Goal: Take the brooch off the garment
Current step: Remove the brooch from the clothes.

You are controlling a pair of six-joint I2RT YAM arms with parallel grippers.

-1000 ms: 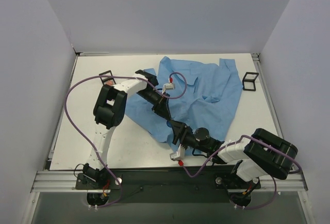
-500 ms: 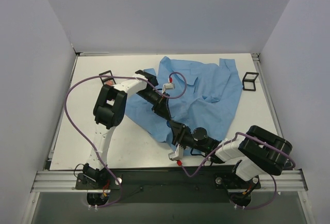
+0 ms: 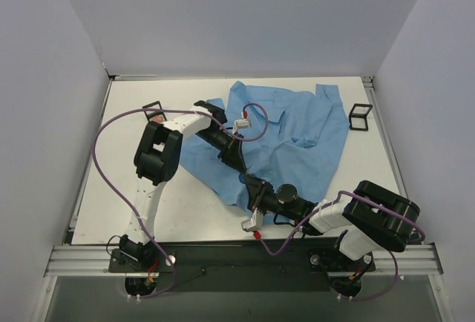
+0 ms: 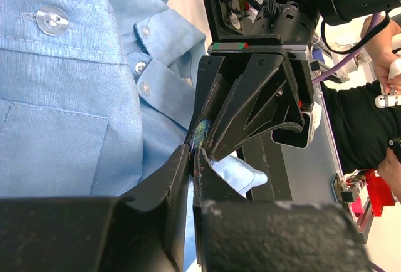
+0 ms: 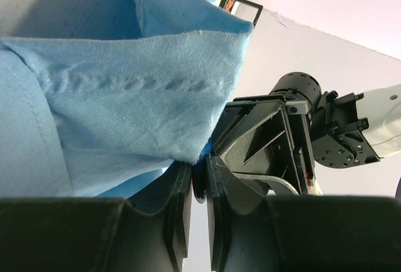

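Left claw (image 4: 192, 159) pinched shut on the near hem of the garment (image 4: 69, 96). Right claw (image 5: 199, 178) meets it tip to tip, clamped on the brooch (image 4: 202, 134) at that hem, well above the worktop (image 3: 148, 203).

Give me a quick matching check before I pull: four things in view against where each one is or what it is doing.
Things:
1. brooch
2. shirt
3. left gripper
4. right-hand black frame

States:
A. shut on the shirt's edge
B. standing apart, right of the shirt
C. pinched in the right gripper
D. lying crumpled, largest thing in view

Pairs: 1-C, 2-D, 3-A, 4-B
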